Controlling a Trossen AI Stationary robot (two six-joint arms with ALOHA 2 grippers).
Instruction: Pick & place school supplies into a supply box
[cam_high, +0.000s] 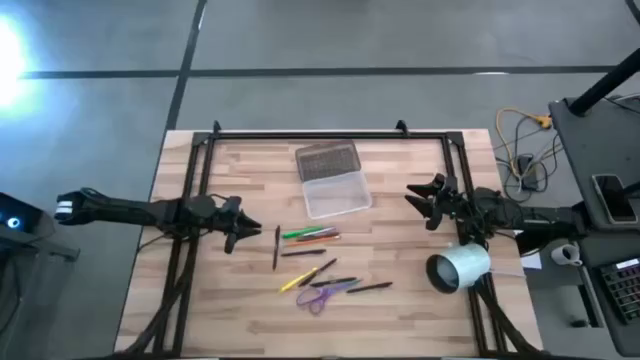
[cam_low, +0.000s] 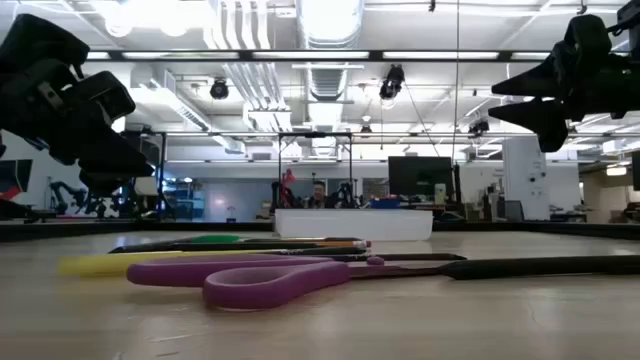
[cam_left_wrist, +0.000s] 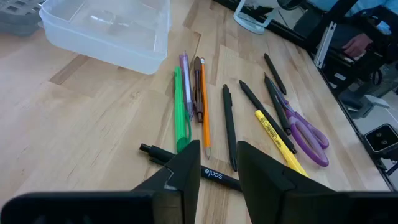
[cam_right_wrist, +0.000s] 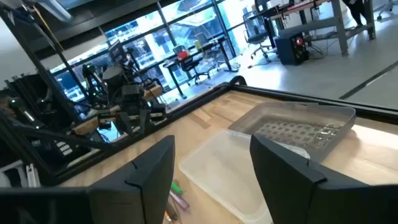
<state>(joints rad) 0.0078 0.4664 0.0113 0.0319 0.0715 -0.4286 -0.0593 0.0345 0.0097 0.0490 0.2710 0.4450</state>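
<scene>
Pens (cam_high: 310, 236) look light, stiff, probably slippery; grip mid-barrel. Left tool (cam_high: 243, 225) and right tool (cam_high: 418, 197) hover, fingers apart.

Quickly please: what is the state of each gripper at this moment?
Left gripper: open, holding nothing, above the black pen.
Right gripper: open, holding nothing, near the supply box.

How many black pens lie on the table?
5 black pens: one by the left gripper, one beside the orange pen, one beside the yellow marker, one by the scissors, one farthest from that gripper. More may be hidden.
</scene>
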